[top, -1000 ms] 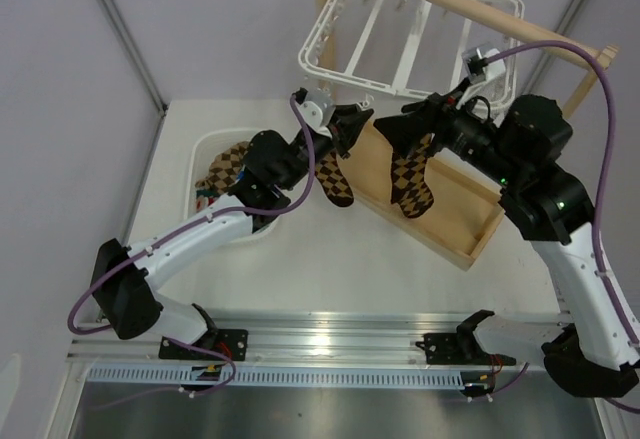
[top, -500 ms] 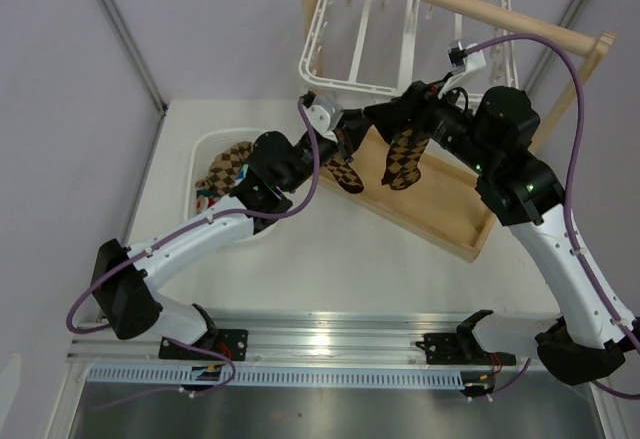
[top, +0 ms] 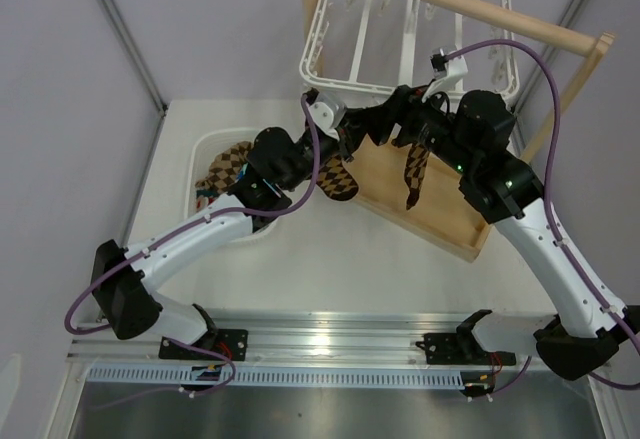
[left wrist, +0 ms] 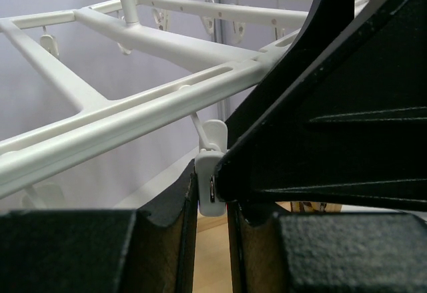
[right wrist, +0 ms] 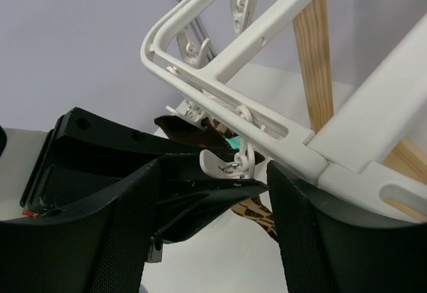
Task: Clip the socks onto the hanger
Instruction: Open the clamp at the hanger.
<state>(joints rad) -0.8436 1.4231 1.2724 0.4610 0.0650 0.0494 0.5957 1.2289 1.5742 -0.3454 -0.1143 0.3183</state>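
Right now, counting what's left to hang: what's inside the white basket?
Brown-and-tan argyle socks lie in the white basket, with a bit of teal fabric beside them. The left arm covers its right side, so more may be hidden.

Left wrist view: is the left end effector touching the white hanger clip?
Touching. Left wrist view shows the clip pressed between both fingers of the left end effector.

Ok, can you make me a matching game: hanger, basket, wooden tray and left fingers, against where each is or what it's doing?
1 hanger
2 basket
3 wooden tray
4 left fingers

A pinching a white clip
B holding argyle socks
C hooked over the rod
D lying on the table

Pairs: 1-C, 2-B, 3-D, 4-A
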